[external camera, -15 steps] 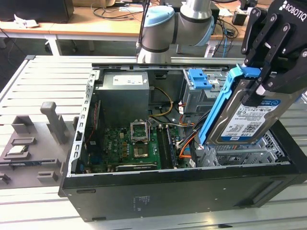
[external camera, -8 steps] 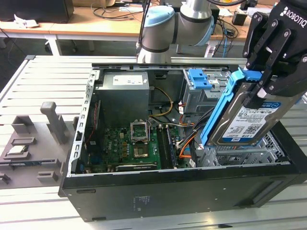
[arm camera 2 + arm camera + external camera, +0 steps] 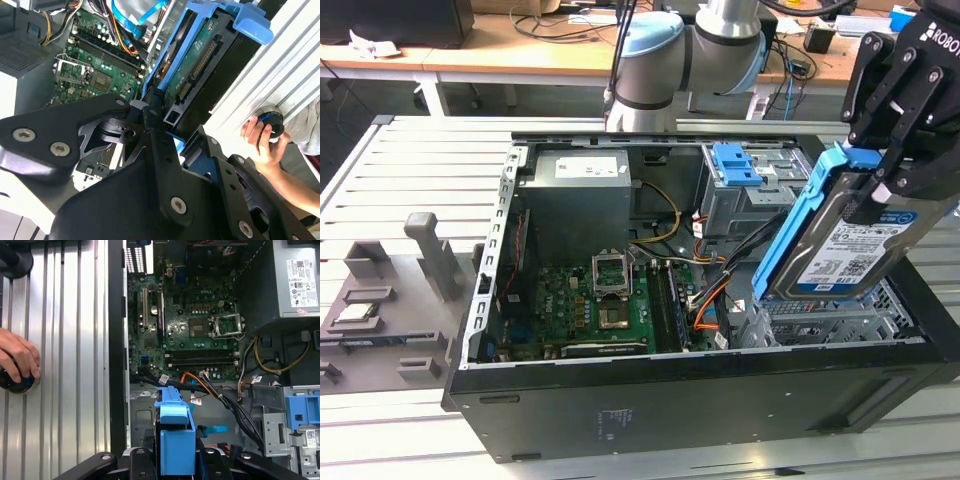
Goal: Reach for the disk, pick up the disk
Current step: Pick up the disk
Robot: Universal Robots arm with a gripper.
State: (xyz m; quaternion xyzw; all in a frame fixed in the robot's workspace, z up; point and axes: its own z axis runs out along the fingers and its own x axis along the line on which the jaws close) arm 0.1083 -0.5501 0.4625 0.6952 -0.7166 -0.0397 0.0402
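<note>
Exterior view high, angled down into open computer case, both wrist views close above its motherboard

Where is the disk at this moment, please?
On the exterior view's right, the disk is tilted in the claw, lifted above the drive cage of the open computer case.
</note>
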